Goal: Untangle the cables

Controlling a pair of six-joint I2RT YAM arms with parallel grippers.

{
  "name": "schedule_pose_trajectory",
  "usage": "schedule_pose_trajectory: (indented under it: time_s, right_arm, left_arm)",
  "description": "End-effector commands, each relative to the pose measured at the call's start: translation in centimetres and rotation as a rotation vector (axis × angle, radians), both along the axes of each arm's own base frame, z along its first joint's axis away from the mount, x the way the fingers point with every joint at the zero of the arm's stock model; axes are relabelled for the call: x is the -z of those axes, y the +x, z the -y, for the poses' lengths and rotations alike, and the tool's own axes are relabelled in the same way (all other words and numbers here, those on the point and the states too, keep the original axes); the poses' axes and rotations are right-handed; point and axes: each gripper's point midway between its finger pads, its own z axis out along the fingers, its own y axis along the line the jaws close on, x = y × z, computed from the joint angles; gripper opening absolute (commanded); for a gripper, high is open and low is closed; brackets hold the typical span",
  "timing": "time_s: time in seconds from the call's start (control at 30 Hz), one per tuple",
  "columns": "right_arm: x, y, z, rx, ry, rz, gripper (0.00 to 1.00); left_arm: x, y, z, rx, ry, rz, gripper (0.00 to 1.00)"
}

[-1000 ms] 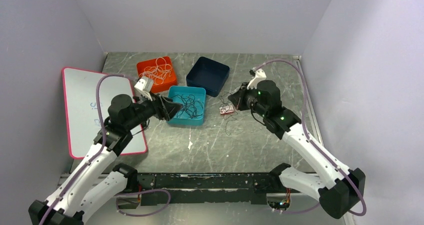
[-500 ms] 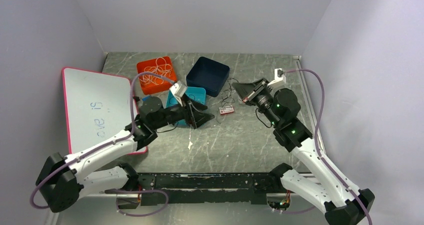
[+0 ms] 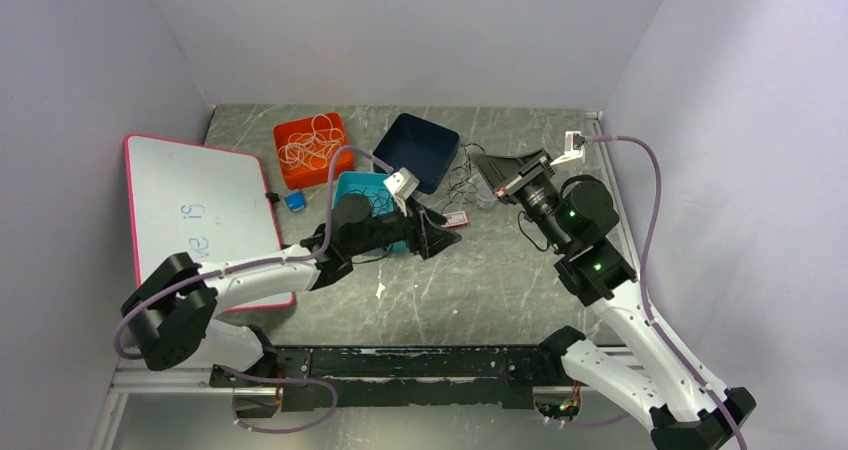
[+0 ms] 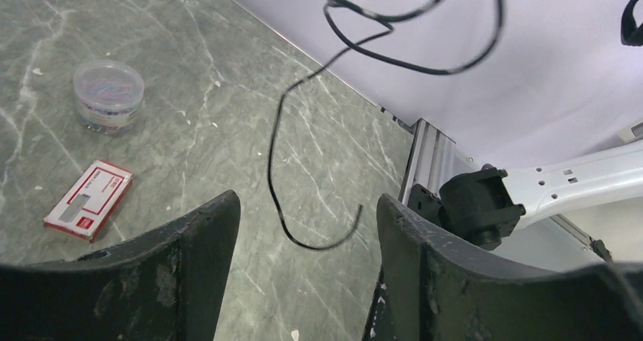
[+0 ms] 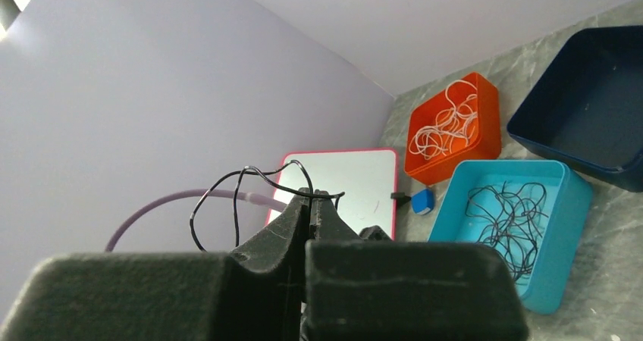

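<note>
Grip confirmed: right fingers [image 5: 311,204] closed on one black cable [image 5: 243,176], raised above the counter [image 3: 450,300]. Right wrist view shows it looping over the tips. The left wrist view shows that strand trailing down toward the counter and curling just ahead of the left fingers [image 3: 437,238], which stand wide apart and hold nothing; contact with the counter cannot be confirmed. That view also shows a clear tub [image 4: 108,95] and a red-white box [image 4: 89,199]. More black cables [image 5: 512,212] lie in the teal tray [image 5: 569,235], whitish cables [image 5: 447,121] in the orange tray [image 5: 455,163]. Top view places the left fingers between teal tray and box.
</note>
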Motion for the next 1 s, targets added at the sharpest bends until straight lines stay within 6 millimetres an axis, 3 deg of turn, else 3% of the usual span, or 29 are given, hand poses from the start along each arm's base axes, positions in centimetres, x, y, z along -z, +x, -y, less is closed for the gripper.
schedule_pose_trajectory:
  time_s: [0.0,0.23,0.43,0.53,0.63,0.77,0.97]
  right_arm:
    - [-2.5,-0.7,0.6,0.002,0.051,0.051,0.00]
    - [-2.8,-1.1,0.4,-0.018,0.049,0.054,0.00]
    - [-2.9,-1.2,0.8,-0.001,0.024,0.065,0.00]
    - [-3.2,-1.2,1.4,0.028,-0.008,0.082,0.00]
    - [-4.8,-1.0,2.8,0.104,-0.062,0.127,0.00]
    - [-8.5,-0.9,5.5,0.241,-0.189,0.229,0.00]
    - [-10.3,-0.8,10.0,0.458,-0.402,0.295,0.00]
  left_arm:
    - [-3.5,0.2,1.7,0.026,-0.101,0.085,0.68]
    - [-3.5,0.9,2.2,0.007,-0.145,0.065,0.47]
    - [-3.4,1.0,2.0,-0.009,-0.151,0.055,0.08]
    - [-2.4,1.1,1.3,-0.041,-0.113,0.036,0.07]
    - [0.5,1.1,-0.3,-0.100,-0.045,-0.025,0.07]
    - [3.8,0.2,-2.7,-0.155,-0.010,-0.121,0.07]
    - [6.6,-0.3,-6.8,-0.300,0.034,-0.224,0.07]
